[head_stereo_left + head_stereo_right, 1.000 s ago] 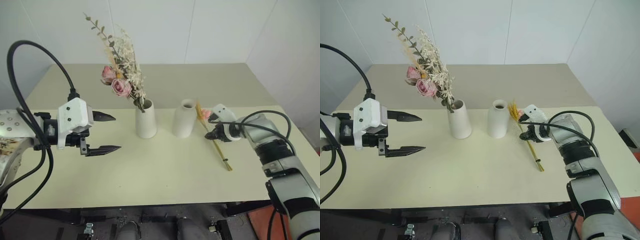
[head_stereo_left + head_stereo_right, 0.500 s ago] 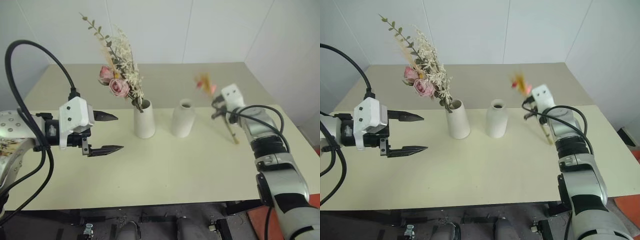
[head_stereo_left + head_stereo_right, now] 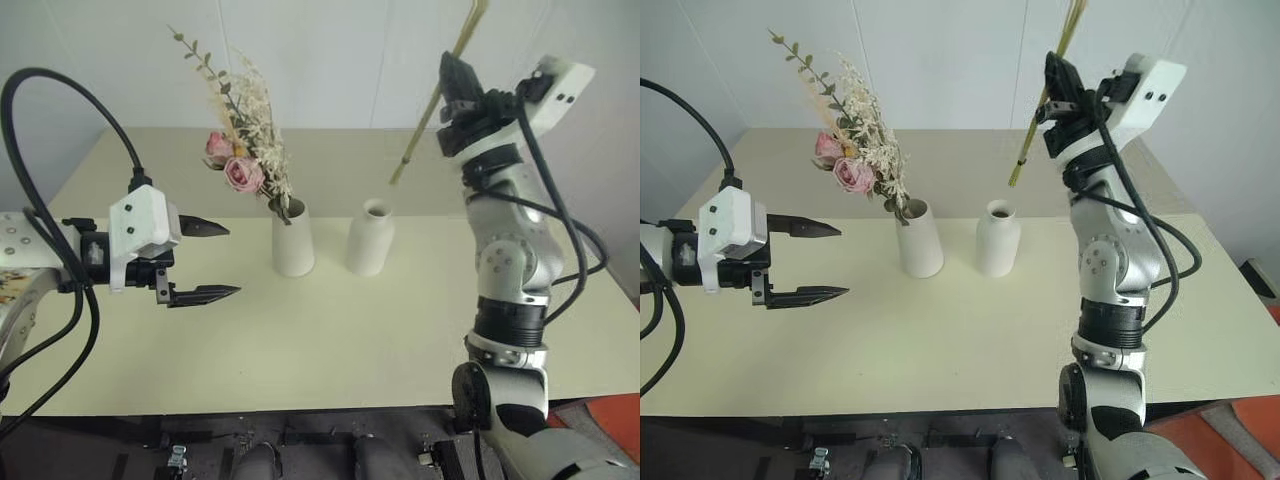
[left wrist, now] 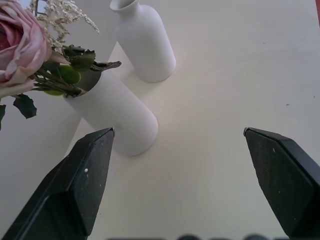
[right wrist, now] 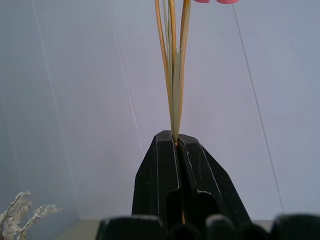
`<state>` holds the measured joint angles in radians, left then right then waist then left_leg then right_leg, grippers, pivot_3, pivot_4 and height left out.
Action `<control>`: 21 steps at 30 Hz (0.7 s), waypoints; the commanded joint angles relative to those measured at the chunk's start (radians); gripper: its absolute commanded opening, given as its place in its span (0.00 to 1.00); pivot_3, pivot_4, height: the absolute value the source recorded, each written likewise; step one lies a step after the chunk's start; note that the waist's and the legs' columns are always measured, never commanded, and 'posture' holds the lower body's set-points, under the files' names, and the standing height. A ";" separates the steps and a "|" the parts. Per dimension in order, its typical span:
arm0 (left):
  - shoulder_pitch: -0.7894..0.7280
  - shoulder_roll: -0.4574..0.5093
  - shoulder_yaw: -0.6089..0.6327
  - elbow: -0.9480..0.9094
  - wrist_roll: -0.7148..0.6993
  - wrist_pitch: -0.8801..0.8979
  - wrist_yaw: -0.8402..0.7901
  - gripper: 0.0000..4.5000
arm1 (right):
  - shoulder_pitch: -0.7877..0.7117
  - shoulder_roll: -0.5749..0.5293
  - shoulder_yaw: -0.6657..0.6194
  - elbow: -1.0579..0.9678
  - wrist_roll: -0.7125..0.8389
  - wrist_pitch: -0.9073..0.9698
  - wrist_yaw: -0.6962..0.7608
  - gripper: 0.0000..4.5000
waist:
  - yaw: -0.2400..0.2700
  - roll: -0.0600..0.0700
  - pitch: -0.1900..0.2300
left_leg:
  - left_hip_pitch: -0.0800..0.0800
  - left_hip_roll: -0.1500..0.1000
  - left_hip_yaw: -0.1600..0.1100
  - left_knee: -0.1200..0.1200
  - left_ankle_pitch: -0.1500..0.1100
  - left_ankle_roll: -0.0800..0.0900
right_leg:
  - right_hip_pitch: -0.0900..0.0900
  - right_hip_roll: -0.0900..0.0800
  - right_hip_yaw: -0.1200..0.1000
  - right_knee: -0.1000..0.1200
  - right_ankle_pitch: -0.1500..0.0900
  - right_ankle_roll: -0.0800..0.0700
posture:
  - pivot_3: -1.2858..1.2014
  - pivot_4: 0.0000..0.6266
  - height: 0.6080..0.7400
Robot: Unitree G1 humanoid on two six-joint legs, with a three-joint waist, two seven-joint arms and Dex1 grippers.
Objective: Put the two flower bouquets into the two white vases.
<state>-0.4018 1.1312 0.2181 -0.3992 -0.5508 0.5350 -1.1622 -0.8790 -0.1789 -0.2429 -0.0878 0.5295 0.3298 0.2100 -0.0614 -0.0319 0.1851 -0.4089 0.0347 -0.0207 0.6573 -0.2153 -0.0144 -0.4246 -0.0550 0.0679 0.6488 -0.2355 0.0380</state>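
The bushy rose bouquet (image 3: 240,140) stands in the tapered white vase (image 3: 293,240) at the table's middle. Right beside it is the rounder narrow-necked vase (image 3: 370,238), with nothing in its mouth. My right gripper (image 3: 452,75) is raised high above and to the right of that vase, shut on the thin yellow grass bunch (image 3: 430,105). The bunch's stem end hangs in the air over the narrow-necked vase, and its top runs out of the head views. In the right wrist view the stems (image 5: 174,65) rise from between the shut fingers. My left gripper (image 3: 215,260) hovers open, left of the tapered vase.
The cream table (image 3: 330,340) runs back to a white wall. Its right edge lies close to my right arm's base. A black cable loops above my left arm (image 3: 40,110).
My right gripper has lifted the grass bunch off the table and swung it up, so it now hangs stems down above the narrow-necked vase. The left gripper has stayed put.
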 commanded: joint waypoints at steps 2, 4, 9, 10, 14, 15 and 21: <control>-0.013 0.006 0.015 -0.007 0.003 -0.022 0.002 1.00 | 0.024 0.009 0.041 0.012 -0.041 -0.044 0.015 0.01 | -0.004 0.000 0.000 | 0.000 0.000 0.000 0.000 0.000 0.000 | 0.000 0.000 0.000 0.000 0.000 0.000 | 0.52 0.24 1.00; -0.012 0.006 0.016 -0.005 0.002 -0.025 0.001 1.00 | 0.026 0.009 0.045 0.040 -0.055 -0.061 0.025 0.01 | -0.005 0.000 0.000 | 0.000 0.000 0.000 0.000 0.000 0.000 | 0.000 0.000 0.000 0.000 0.000 0.000 | 0.52 0.24 1.00; -0.017 0.011 0.016 0.004 0.004 -0.031 -0.006 1.00 | -0.001 0.006 0.056 0.166 -0.104 -0.157 0.082 0.01 | -0.006 0.000 0.000 | 0.000 0.000 0.000 0.000 0.000 0.000 | 0.000 0.000 0.000 0.000 0.000 0.000 | 0.52 0.24 1.00; -0.018 0.012 0.016 0.005 0.004 -0.031 -0.006 1.00 | -0.005 0.007 0.058 0.185 -0.110 -0.170 0.090 0.01 | -0.006 0.000 0.000 | 0.000 0.000 0.000 0.000 0.000 0.000 | 0.000 0.000 0.000 0.000 0.000 0.000 | 0.52 0.24 1.00; -0.018 0.013 0.020 0.005 0.004 -0.033 -0.008 1.00 | -0.004 0.012 0.068 0.231 -0.135 -0.211 0.109 0.01 | -0.007 0.000 0.000 | 0.000 0.000 0.000 0.000 0.000 0.000 | 0.000 0.000 0.000 0.000 0.000 0.000 | 0.52 0.24 1.00; -0.017 0.013 0.022 0.005 0.004 -0.033 -0.008 1.00 | -0.001 0.016 0.068 0.235 -0.132 -0.211 0.111 0.01 | -0.008 0.000 0.000 | 0.000 0.000 0.000 0.000 0.000 0.000 | 0.000 0.000 0.000 0.000 0.000 0.000 | 0.52 0.24 1.00; -0.004 0.014 0.035 0.001 0.003 -0.034 -0.006 1.00 | 0.043 0.041 0.094 0.185 -0.123 -0.206 0.136 0.25 | -0.007 0.000 0.000 | 0.000 0.000 0.000 0.000 0.000 0.000 | 0.000 0.000 0.000 0.000 0.000 0.000 | 0.52 0.24 1.00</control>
<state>-0.4005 1.1312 0.2177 -0.3856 -0.5504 0.5221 -1.1690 -0.8357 -0.1394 -0.1593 0.1578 0.4033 0.1516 0.3334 -0.0688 -0.0318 0.1852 -0.4092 0.0347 -0.0206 0.6572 -0.2153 -0.0144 -0.4251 -0.0550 0.0682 0.6489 -0.2355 0.0380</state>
